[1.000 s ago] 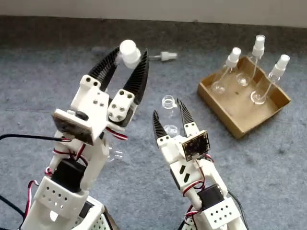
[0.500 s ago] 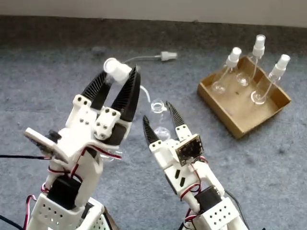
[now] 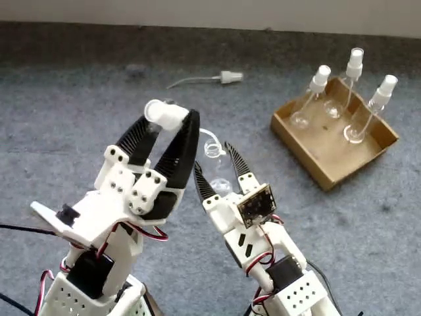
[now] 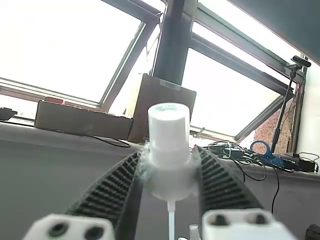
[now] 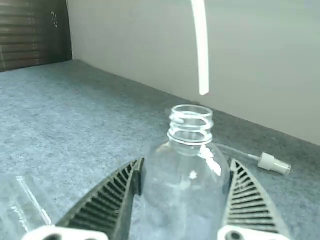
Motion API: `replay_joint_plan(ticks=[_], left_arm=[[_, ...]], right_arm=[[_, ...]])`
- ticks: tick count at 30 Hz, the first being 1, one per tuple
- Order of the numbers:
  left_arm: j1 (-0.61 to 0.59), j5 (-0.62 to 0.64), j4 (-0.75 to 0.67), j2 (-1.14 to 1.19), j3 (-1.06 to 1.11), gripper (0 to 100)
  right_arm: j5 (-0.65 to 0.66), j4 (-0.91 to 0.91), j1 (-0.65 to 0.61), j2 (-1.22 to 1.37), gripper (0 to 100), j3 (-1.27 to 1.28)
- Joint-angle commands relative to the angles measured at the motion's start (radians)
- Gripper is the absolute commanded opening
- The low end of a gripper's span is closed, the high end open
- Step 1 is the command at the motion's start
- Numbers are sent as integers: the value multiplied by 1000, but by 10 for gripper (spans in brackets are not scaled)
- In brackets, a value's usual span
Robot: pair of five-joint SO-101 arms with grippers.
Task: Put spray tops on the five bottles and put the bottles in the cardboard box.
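between the right gripper's fingers: the open bottle [image 5: 192,160] is held upright above the grey carpeted table [image 3: 66,118], its threaded neck bare. the right gripper [image 3: 212,158] is clamped on the bottle's body, one finger on each side, which i judge is to keep the neck from shifting while a top goes on.
spray top [image 4: 169,145]: raised above and beside the bottle, pinched at its collar by the left gripper [image 3: 172,118], with the white cap poking out past the fingertips.
dip tube [image 5: 200,45]: hangs down from the held top. its free end sits just above the bottle's mouth and is not yet inside. the top is probably held high because the tube has to go in first.
step in hand: lining up the tube with the neck. lowering and screwing come after.
cardboard box [image 3: 299,155]: well apart, on the right arm's side. three capped bottles [image 3: 318,82] stand upright in it, with bare floor left for more.
spare spray top [image 3: 227,77]: lies flat on the carpet beyond both grippers with its tube stretched out, likely waiting for the fifth bottle.
clear thing [image 5: 20,205]: lies on the carpet near the right gripper. it may be that fifth bottle, but i cannot tell.
risk: the tube is thin and curved, so it could catch on the rim.
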Motion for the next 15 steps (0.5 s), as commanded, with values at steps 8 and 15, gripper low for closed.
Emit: replay_joint_plan(ticks=[8, 15], left_arm=[[-24, 5, -23, -8, -1, 5], [-41, 5, -29, -2, 79, 5]], right_arm=[[-3, 19, -13, -22, 202, 105], [-3, 21, -13, -22, 202, 105]])
